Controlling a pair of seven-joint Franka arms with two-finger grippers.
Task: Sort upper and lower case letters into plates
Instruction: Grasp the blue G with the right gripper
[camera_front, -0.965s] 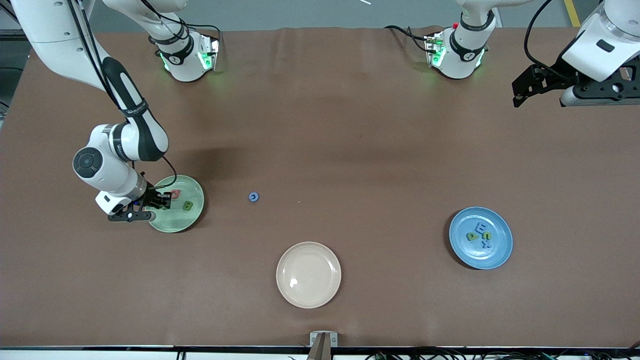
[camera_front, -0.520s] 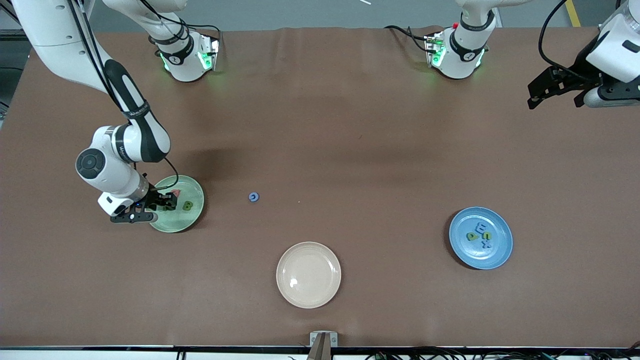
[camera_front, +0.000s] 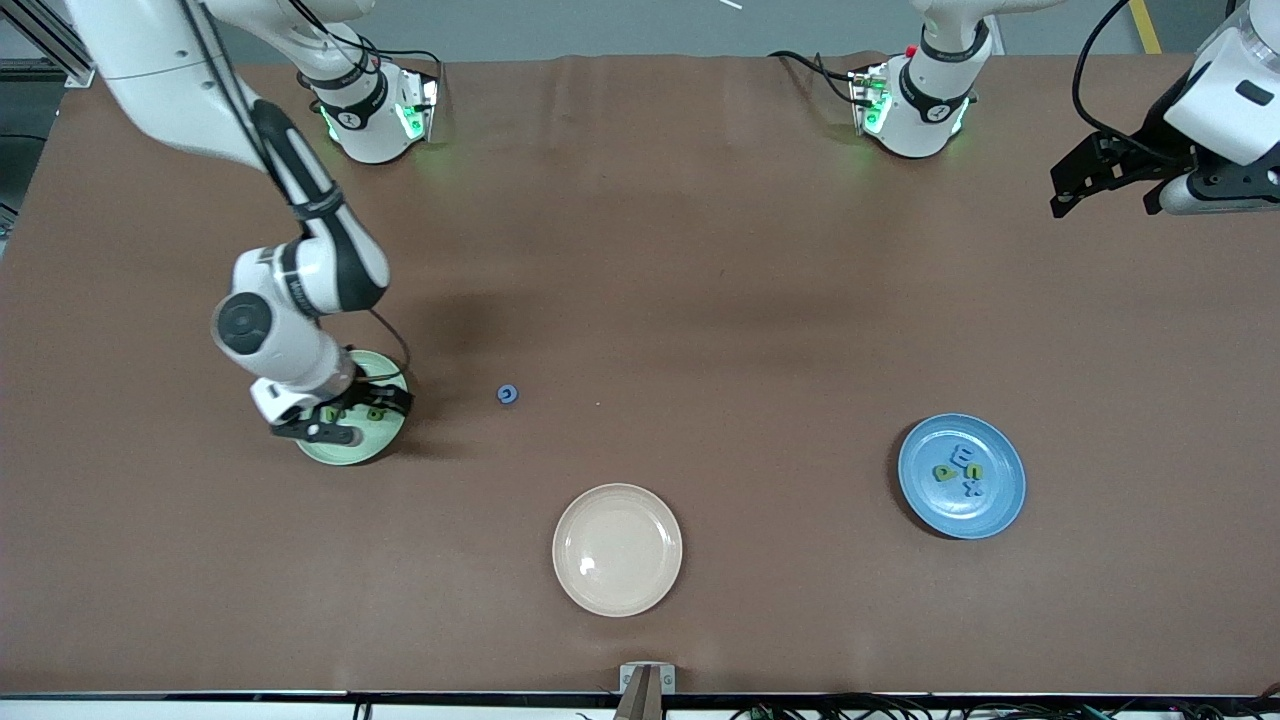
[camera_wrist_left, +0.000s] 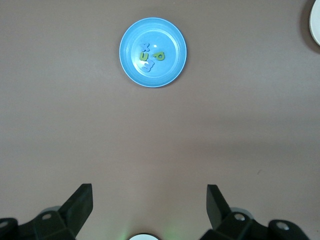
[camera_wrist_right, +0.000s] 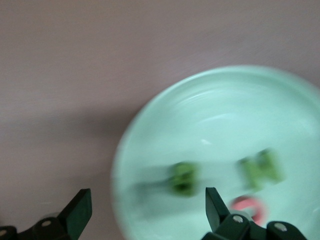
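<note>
The right arm has swung in toward the middle, and the right gripper (camera_front: 345, 412), fingers spread and holding nothing, now hangs over the mint green plate (camera_front: 352, 448). In that plate lie two green letters (camera_wrist_right: 183, 177) and a red one (camera_wrist_right: 248, 207). Near the plate sits a small blue letter (camera_front: 508, 394). The left gripper (camera_front: 1110, 178) waits, spread wide, high over bare table.

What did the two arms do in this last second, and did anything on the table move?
The right gripper, over the green plate, opened, letting go of a green letter, then shifted toward the blue letter. The left gripper barely moved, open throughout. The blue plate and cream plate stayed put.
</note>
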